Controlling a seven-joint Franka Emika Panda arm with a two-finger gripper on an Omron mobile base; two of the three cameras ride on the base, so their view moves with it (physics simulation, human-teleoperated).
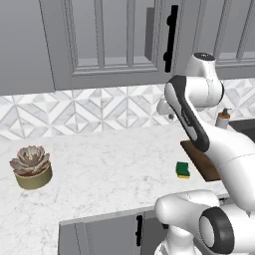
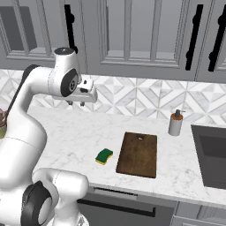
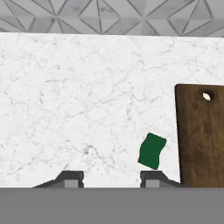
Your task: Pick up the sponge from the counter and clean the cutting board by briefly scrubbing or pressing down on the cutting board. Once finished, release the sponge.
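The sponge (image 1: 183, 170) (image 2: 104, 156) (image 3: 152, 151), green on top with a yellow layer below, lies on the white marble counter (image 1: 109, 159) (image 2: 66, 132) (image 3: 78, 100), just left of the cutting board (image 1: 201, 159) (image 2: 137, 154) (image 3: 201, 135). The board is a dark brown slab with a hole near its far end, lying flat near the counter's front edge. My gripper (image 1: 169, 115) (image 2: 76, 103) (image 3: 111, 177) hangs high above the counter, well short of the tiled wall and left of the sponge. It is open, with nothing between its fingertips.
A succulent in a round pot (image 1: 31, 167) stands at the counter's left. A soap dispenser (image 1: 222, 119) (image 2: 175, 122) stands behind the board, next to a dark sink (image 2: 212, 159) on the right. Wall cabinets hang above the backsplash.
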